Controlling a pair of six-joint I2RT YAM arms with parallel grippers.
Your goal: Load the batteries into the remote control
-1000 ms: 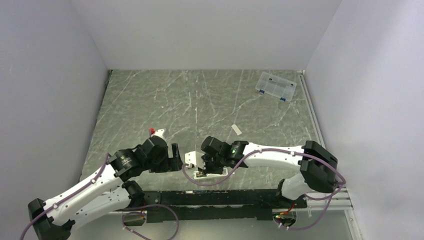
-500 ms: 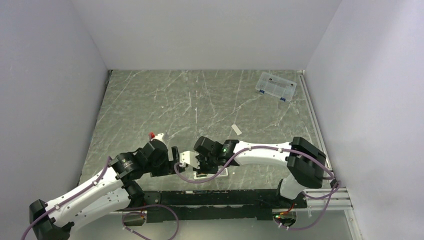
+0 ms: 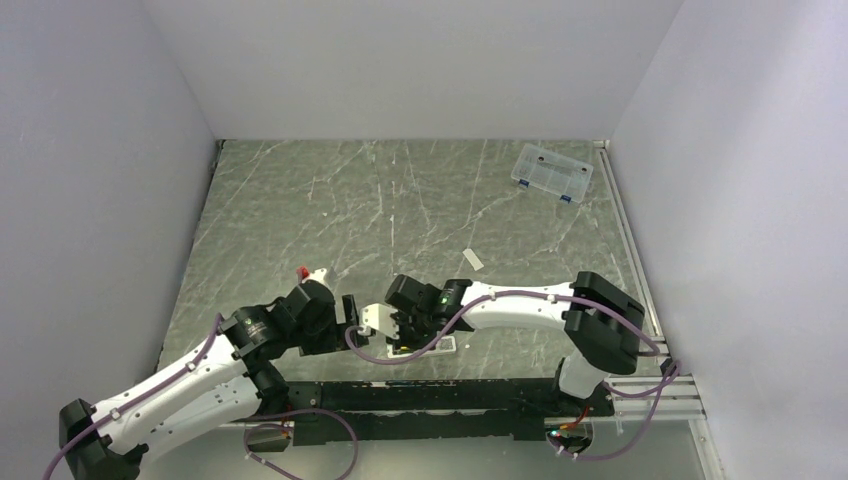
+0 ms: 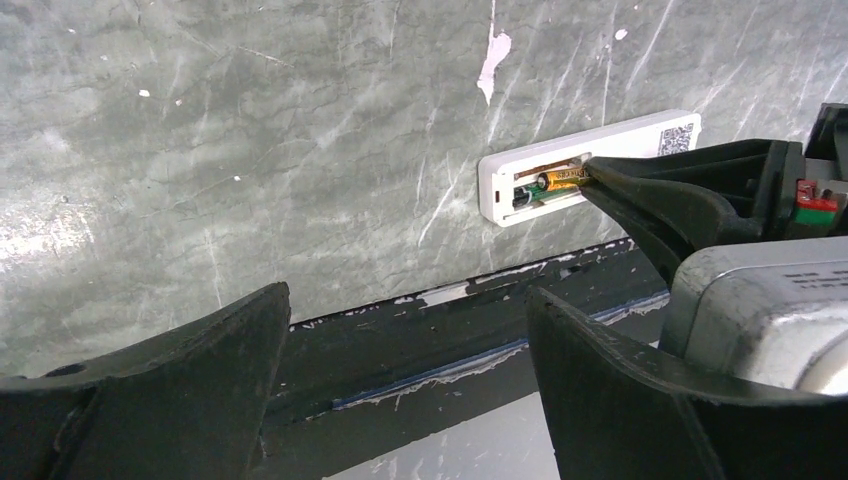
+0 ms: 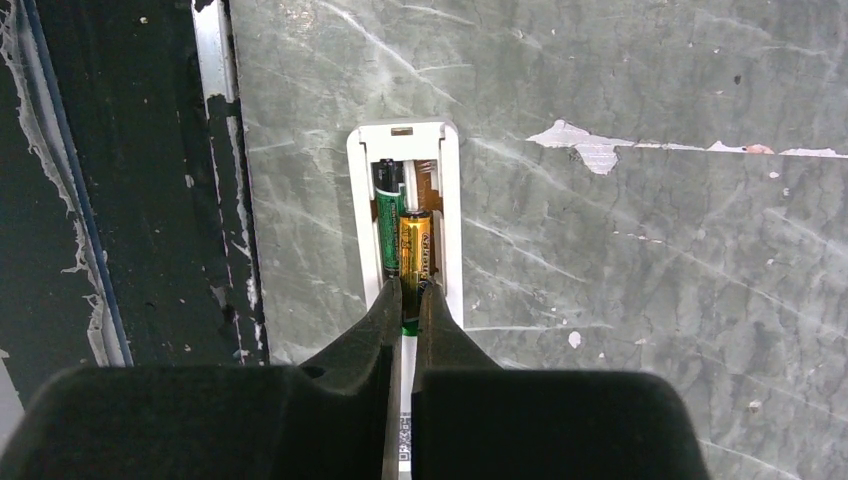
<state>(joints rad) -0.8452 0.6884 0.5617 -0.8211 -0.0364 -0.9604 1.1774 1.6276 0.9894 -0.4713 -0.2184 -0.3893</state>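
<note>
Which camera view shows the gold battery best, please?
The right wrist view: the gold battery lies in the remote, seen straight on beside the green battery. The left wrist view shows it small and oblique; the top view does not show it.

light: bright, even | shadows: soft | glare: faint on table point(image 4: 60, 215) | near fingers point(image 4: 150, 400) blurred

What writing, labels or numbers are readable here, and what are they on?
Nothing can be read.
Gold battery: print along its side, too blurred.
Green battery: none legible.
Remote: a square code, no legible words.
</note>
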